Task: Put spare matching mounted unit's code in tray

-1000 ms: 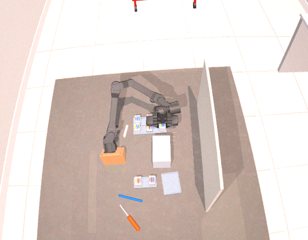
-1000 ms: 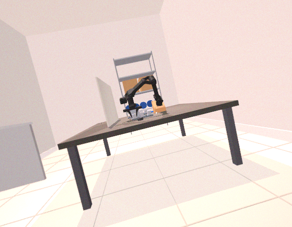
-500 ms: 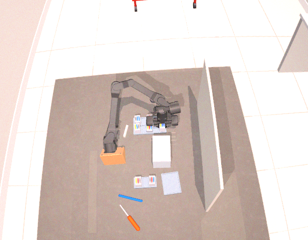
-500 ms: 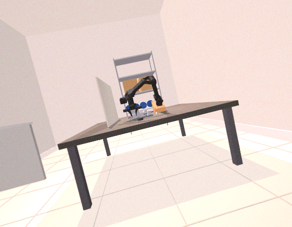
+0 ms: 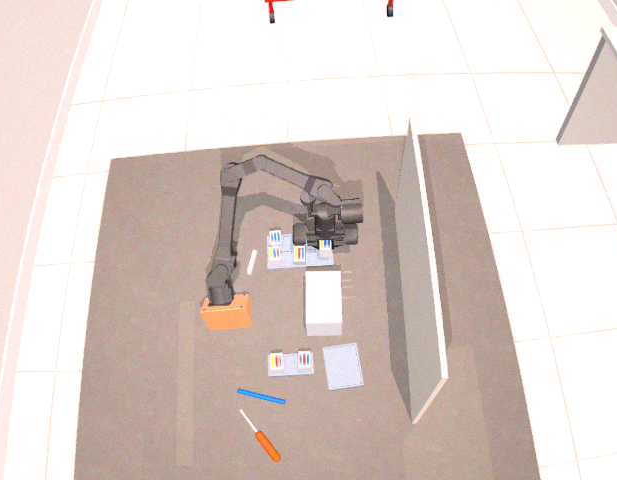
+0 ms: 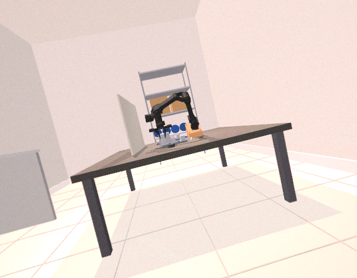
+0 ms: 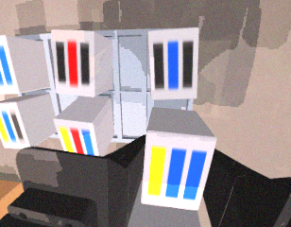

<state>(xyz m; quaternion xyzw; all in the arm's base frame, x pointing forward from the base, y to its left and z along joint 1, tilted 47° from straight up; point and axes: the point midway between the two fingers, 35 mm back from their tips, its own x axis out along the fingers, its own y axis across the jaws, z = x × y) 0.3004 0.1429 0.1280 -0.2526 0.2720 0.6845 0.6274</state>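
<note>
My gripper [image 5: 325,241] [image 6: 162,136] [image 7: 171,143] is shut on a white spare with yellow, blue and blue stripes [image 5: 325,250] [image 6: 165,140] [image 7: 176,177]. The spare looks raised a little over the front right of the larger rack [image 5: 313,261] [image 7: 131,113], slightly tilted in the wrist view. Also on this rack are a black-red-black spare [image 7: 74,63], a black-blue-black spare [image 7: 173,63], a yellow-red-blue spare [image 5: 299,254] [image 7: 77,139] and others at the left. The tray [image 5: 343,365] is empty. The large white box [image 5: 322,297] looks like the mounted unit; its code is not visible.
A small rack [image 5: 290,370] with two striped spares stands left of the tray. A tall grey panel [image 5: 419,268] [image 6: 132,128] stands on the right in the top view. A blue rod [image 5: 260,396], a screwdriver [image 5: 267,445] and a white stick [image 5: 252,262] lie on the table.
</note>
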